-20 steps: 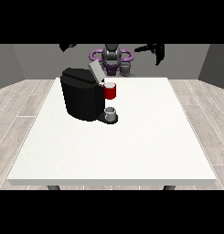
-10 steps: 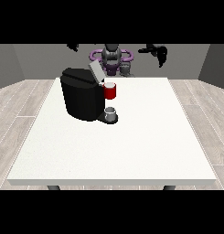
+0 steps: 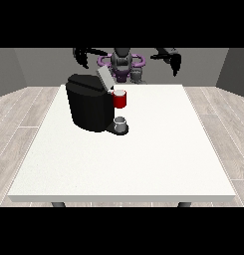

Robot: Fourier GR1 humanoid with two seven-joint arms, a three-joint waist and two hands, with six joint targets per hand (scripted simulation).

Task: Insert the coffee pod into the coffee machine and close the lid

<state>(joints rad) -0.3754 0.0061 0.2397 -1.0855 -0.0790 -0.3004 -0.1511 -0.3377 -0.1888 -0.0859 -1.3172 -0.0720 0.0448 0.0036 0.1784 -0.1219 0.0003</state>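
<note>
The coffee machine (image 3: 91, 102) sat on the white table (image 3: 123, 159), lid up. Both hands (image 3: 81, 55) (image 3: 174, 62) hung high; I cannot tell their fingers.

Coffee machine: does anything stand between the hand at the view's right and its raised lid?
Only a small grey thing at the table's far edge lies between the hand and the coffee machine's lid, lower than the hand; a raised approach looks unobstructed.

table legs (image 3: 57, 204) mostly hidden, both hands' finger positions too small to tell
</note>
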